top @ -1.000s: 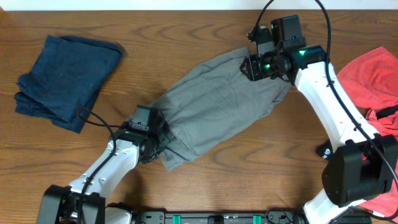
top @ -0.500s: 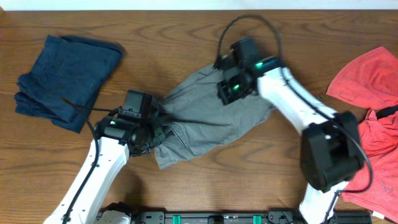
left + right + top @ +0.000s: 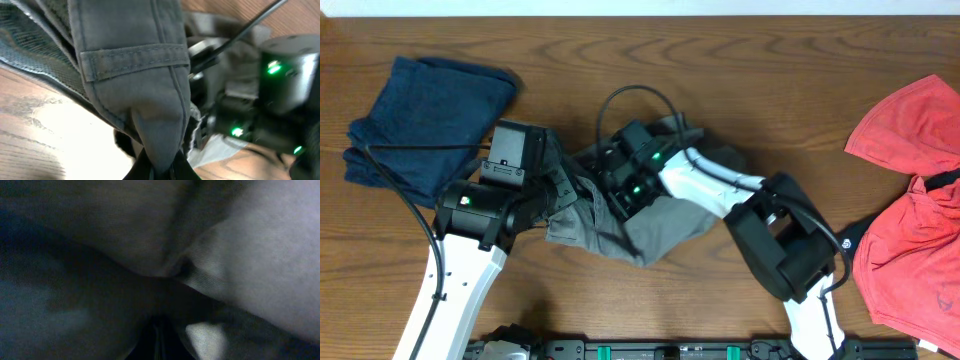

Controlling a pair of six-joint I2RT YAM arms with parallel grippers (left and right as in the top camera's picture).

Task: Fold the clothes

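Overhead: grey shorts (image 3: 665, 228) largely covered by both arms. Right gripper (image 3: 620, 192) tips buried in cloth. Left gripper (image 3: 563, 197) tips likewise hidden. Red garment (image 3: 910, 140) cut by right edge. Right wrist view: dark, blurred cloth fills frame. Left wrist view: gripper tips cropped at bottom edge, hardware behind cloth out of focus.

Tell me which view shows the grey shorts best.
Overhead: it shows the most of the shorts, though largely covered by the arms, bunched up mid-frame. Left wrist shows only a close-up of one seamed fold, pinched at the bottom edge. Right wrist is dark and filled with grey fabric, with no outline.
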